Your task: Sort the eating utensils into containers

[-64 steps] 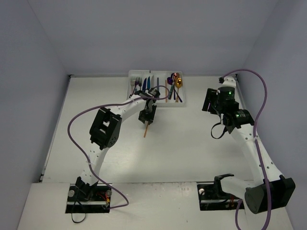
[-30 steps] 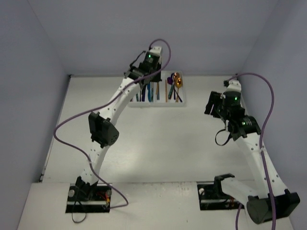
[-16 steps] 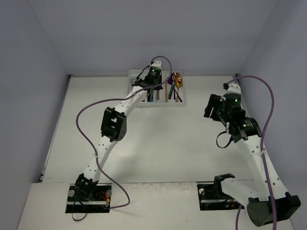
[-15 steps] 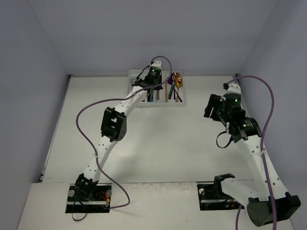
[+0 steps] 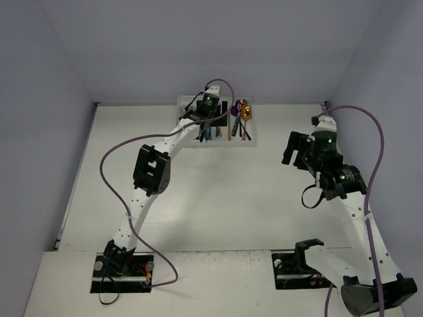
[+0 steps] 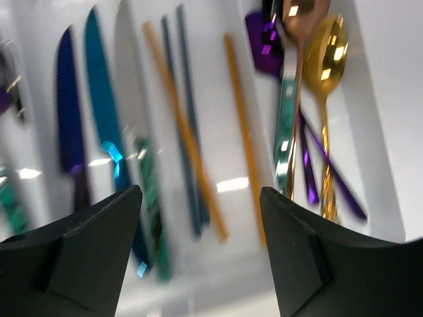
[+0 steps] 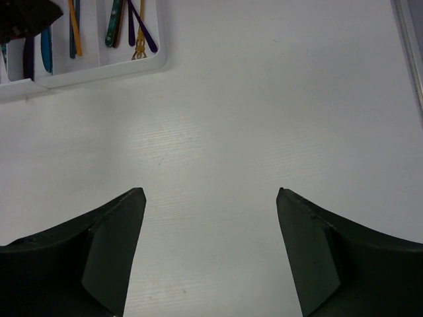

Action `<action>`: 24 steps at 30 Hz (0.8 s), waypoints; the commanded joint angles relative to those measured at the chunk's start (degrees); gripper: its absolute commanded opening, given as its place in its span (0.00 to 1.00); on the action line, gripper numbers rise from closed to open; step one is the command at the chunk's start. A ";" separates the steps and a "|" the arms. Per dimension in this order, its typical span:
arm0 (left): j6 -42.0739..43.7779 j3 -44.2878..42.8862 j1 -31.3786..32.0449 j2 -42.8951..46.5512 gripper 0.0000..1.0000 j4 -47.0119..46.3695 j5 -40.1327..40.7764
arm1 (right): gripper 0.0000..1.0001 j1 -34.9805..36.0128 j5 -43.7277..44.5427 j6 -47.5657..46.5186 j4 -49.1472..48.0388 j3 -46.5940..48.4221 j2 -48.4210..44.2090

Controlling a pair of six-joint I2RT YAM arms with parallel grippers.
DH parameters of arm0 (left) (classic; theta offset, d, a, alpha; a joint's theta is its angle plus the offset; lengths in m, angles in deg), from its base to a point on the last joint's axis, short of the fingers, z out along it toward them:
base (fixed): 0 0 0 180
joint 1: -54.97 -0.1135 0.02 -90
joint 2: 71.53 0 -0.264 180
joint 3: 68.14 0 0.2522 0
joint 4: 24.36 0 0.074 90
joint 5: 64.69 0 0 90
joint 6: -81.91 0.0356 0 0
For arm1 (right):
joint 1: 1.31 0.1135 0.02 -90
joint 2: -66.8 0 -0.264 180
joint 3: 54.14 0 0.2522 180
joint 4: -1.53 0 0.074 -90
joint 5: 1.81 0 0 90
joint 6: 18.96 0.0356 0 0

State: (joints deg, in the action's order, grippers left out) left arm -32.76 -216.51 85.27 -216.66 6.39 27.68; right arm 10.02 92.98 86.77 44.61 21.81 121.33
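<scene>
Tray (image 5: 250, 143) sits at the top middle of the top view. It is white, and the utensils (image 5: 243, 112) lie in its long slots. I see the left gripper (image 5: 204, 131) hanging right over the tray's middle slots. The right gripper (image 5: 291, 148) is at the right of the frame, over the bare table (image 5: 231, 198), well apart from the tray.

In the left wrist view, the left gripper (image 6: 198, 196) has its two fingers (image 6: 99, 231) wide apart, with nothing held between them. Under it, all inside the tray (image 6: 390, 99), I see a blue knife (image 6: 66, 99) and a teal knife (image 6: 100, 112) at the upper left. Two orange chopsticks (image 6: 173, 119) lie in the middle. A copper spoon (image 6: 301, 16) and a gold spoon (image 6: 330, 56) are at the upper right. This picture is a bit blurry.

In the right wrist view, the right gripper (image 7: 210, 193) also has its fingers (image 7: 109, 251) wide apart and holds nothing. White table (image 7: 264, 132) fills most of the frame. One corner of the tray (image 7: 99, 71) shows at the upper left, with the ends of some utensils (image 7: 114, 26) in it.
</scene>
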 commanded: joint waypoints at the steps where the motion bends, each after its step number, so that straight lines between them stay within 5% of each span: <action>1: 4.23 8.09 -0.02 25.58 0.70 1.74 2.11 | 0.84 0.60 4.99 -2.85 -0.73 6.40 -1.31; 7: 11.76 31.14 -0.24 52.61 0.79 7.57 11.11 | 1.00 2.38 12.54 -5.19 0.30 10.23 -4.52; 14: 11.64 52.97 -0.64 79.67 0.92 14.90 25.62 | 1.00 4.15 21.07 -7.92 0.08 10.68 -9.79; 24: 10.35 62.46 -0.77 102.45 0.95 27.21 39.46 | 1.00 7.47 28.69 -10.80 -1.87 7.81 -12.63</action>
State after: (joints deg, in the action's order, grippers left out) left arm -21.99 -155.31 84.64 -117.96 28.95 59.38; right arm 16.43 117.18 77.88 46.41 30.49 109.05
